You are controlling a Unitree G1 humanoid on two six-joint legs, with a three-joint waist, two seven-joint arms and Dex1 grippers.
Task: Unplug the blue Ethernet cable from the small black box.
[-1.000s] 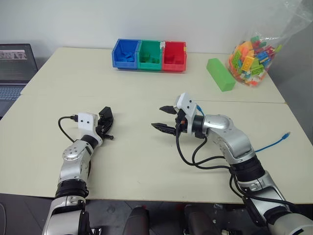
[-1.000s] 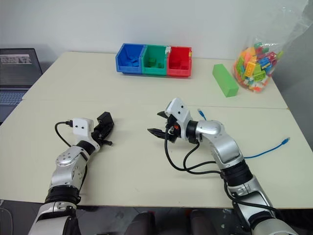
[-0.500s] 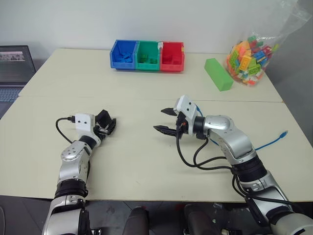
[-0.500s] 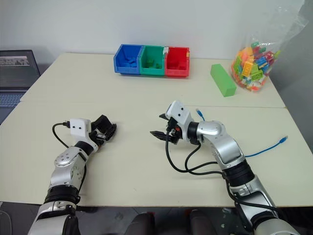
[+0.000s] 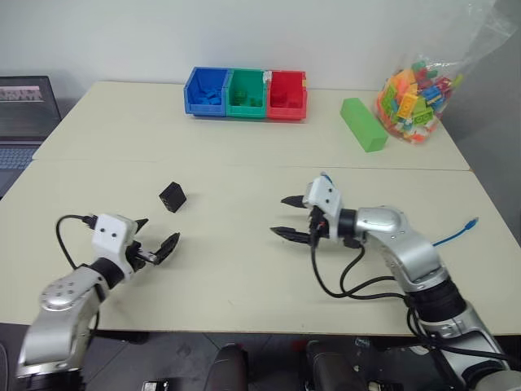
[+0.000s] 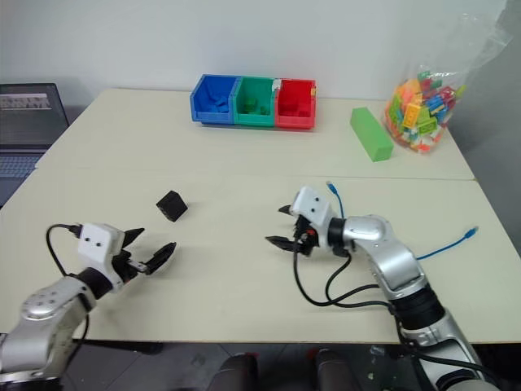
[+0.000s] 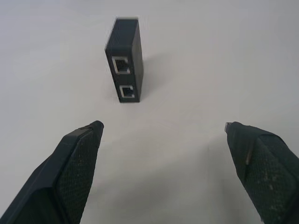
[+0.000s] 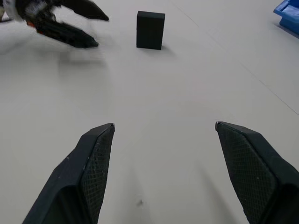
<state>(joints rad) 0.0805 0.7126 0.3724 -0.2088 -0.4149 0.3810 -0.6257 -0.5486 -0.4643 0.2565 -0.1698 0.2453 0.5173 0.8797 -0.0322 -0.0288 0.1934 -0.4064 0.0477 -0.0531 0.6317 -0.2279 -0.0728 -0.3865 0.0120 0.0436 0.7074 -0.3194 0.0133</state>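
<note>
Box sitting loose, both tools spread wide
Small black box [image 5: 172,196] stands ahead of left tool [image 5: 155,240]; right tool [image 5: 291,217] empty, blue Ethernet cable [image 5: 453,234] behind it.

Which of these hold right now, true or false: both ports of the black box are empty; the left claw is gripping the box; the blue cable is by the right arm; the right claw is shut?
1. Both ports of the small black box are empty: true.
2. The left claw grips the box: false; it is open and apart from the box.
3. The blue Ethernet cable lies by the right arm: true.
4. The right claw is shut: false; it is open and holds nothing.
</note>
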